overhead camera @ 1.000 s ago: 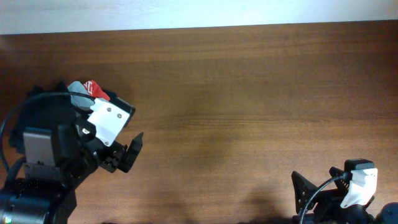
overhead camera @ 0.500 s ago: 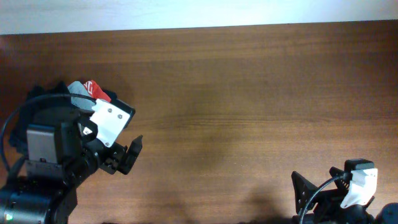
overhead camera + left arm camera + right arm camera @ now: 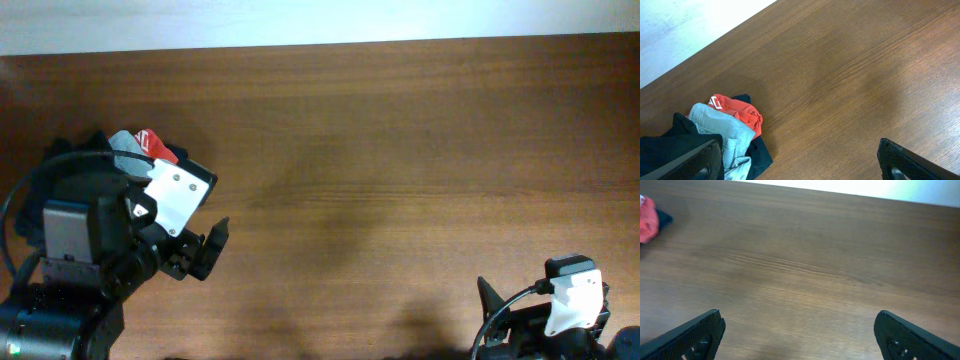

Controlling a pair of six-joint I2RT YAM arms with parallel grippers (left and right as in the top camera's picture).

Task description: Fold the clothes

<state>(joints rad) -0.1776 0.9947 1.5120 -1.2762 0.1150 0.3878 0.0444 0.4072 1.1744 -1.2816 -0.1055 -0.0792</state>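
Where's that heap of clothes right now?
The heap of clothes lies on the left side of the table, close in front of the open left gripper; in the overhead view the left arm partly hides it.

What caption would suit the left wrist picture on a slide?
Left gripper, jaws wide open, over a wooden table; crumpled clothes in red, grey and black piled at lower left.

So the clothes (image 3: 135, 148) are all bunched in one heap at the left edge of the table (image 3: 400, 150), about mid-height in the overhead frame. They're half tucked under the left arm (image 3: 90, 250), which fills the lower left corner. The right arm (image 3: 560, 315) sits way over in the lower right corner, well apart from the heap, with table between them.
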